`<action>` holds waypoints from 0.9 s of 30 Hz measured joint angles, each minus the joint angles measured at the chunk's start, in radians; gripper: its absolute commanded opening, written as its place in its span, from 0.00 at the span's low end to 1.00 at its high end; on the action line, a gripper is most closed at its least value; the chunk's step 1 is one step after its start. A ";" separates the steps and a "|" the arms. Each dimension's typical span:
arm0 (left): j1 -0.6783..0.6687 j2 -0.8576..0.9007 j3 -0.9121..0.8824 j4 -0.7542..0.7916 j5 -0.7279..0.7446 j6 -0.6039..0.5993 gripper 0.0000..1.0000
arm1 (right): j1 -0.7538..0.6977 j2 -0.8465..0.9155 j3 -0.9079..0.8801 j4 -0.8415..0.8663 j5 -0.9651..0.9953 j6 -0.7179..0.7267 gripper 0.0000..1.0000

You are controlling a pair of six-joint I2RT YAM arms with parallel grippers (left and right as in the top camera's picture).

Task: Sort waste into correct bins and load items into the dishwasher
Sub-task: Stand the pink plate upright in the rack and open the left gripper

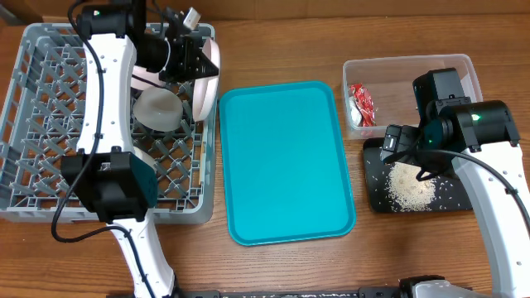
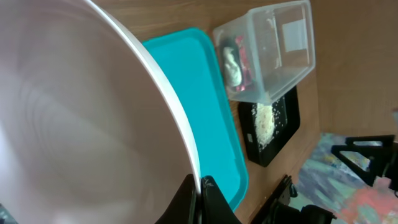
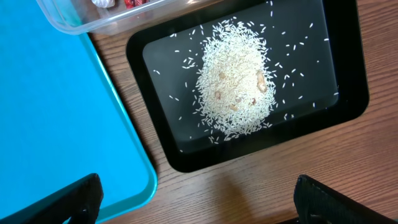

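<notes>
My left gripper (image 1: 199, 64) is shut on the rim of the round white plate (image 1: 204, 98), which stands on edge at the right side of the grey dish rack (image 1: 33, 116). In the left wrist view the plate (image 2: 74, 112) fills the left half of the frame, its rim pinched between the jaws (image 2: 200, 186). A grey-white bowl (image 1: 157, 108) and a pale pink bowl (image 1: 147, 79) sit in the rack. My right gripper (image 3: 199, 199) is open and empty, hovering over the black tray (image 1: 374, 199) that holds the rice pile (image 1: 410, 189). The red wrapper (image 1: 362, 99) lies in the clear tub (image 1: 464, 66). The chopsticks are out of view.
The large teal tray (image 1: 286, 157) lies between the rack and the bins. The tub stands directly behind the black tray, near the table's right side. Loose rice grains (image 3: 298, 56) are scattered across the black tray (image 3: 348, 93).
</notes>
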 measured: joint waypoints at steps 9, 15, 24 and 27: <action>0.037 -0.001 -0.074 -0.004 -0.091 0.012 0.35 | 0.000 0.000 0.000 0.000 0.000 0.000 1.00; 0.037 0.000 -0.074 -0.013 -0.216 -0.005 0.58 | 0.000 0.000 0.000 0.000 0.000 0.000 1.00; 0.038 -0.008 -0.011 -0.013 -0.388 -0.074 0.64 | 0.000 0.000 0.000 0.062 0.000 0.000 1.00; 0.038 -0.043 0.001 -0.010 -0.421 -0.084 0.66 | 0.000 0.000 0.000 0.126 0.000 -0.001 1.00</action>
